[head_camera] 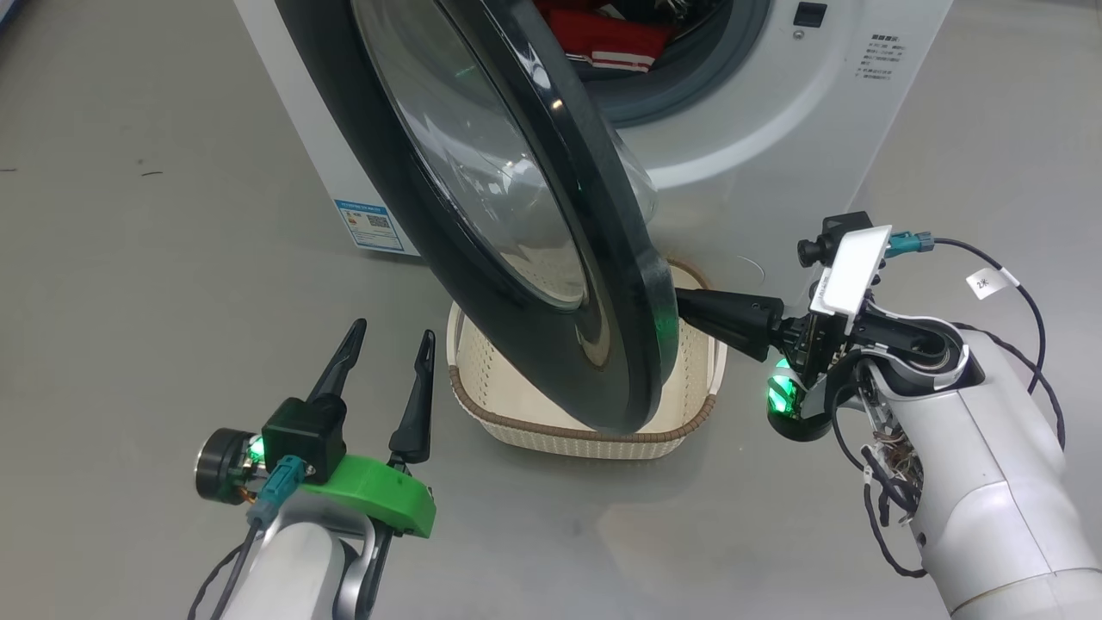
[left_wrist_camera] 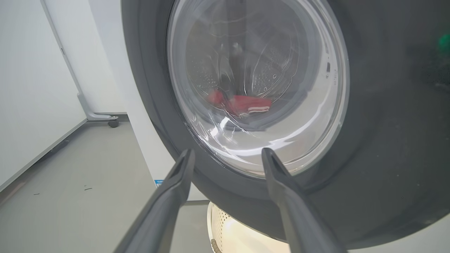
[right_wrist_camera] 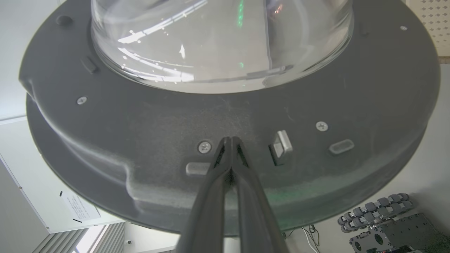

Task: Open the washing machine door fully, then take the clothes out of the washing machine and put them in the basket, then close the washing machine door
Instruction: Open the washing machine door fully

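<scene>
R hand clenched, tips touching inner face of door; L hand released, near its front.

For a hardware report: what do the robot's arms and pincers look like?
Forearms: pale white shells. The left pincer has two long dark fingers on a green mount, with a black camera and teal plug. The right pincer has matching fingers, a white bracket and black cables with a white tag.
</scene>
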Controlling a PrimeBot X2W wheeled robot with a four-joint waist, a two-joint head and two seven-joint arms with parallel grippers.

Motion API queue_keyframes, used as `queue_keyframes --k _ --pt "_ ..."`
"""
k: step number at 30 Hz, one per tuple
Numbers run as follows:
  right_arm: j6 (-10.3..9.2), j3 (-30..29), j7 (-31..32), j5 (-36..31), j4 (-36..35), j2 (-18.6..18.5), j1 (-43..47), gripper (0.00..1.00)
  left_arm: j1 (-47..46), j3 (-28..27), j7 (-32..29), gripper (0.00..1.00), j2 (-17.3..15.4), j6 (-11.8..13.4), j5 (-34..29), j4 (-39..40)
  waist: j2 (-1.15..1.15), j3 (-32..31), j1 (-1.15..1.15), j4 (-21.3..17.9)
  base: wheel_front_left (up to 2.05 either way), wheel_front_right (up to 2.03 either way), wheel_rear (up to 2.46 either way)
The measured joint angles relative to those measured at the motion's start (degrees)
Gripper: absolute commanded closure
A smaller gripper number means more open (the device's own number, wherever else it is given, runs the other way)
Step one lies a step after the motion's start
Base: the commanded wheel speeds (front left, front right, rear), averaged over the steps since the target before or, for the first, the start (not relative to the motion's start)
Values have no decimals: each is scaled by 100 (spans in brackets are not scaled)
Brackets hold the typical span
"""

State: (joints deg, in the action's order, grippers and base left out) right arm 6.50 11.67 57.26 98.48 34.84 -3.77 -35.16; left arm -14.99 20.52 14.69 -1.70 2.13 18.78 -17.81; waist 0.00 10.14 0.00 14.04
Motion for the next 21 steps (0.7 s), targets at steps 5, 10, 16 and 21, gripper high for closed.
queue_keyframes --k 5,10,16,21 --pt "11 149 -2 89 -88 2 151 100 51 4 0 0 -2 -18 0 -24 0 -93 0 97 0 0 0" --pt "16 413 -13 439 -219 -5 334 100 99 36 0 0 -3 -43 2 -25 0 -161 0 215 0 0 0" --pt "25 844 -88 856 -403 4 539 100 117 69 0 0 -4 -76 2 -31 0 -238 0 361 0 0 0" --pt "46 1156 -260 1116 -528 1 648 100 170 76 0 0 -7 -85 2 -51 0 -305 0 461 0 0 0"
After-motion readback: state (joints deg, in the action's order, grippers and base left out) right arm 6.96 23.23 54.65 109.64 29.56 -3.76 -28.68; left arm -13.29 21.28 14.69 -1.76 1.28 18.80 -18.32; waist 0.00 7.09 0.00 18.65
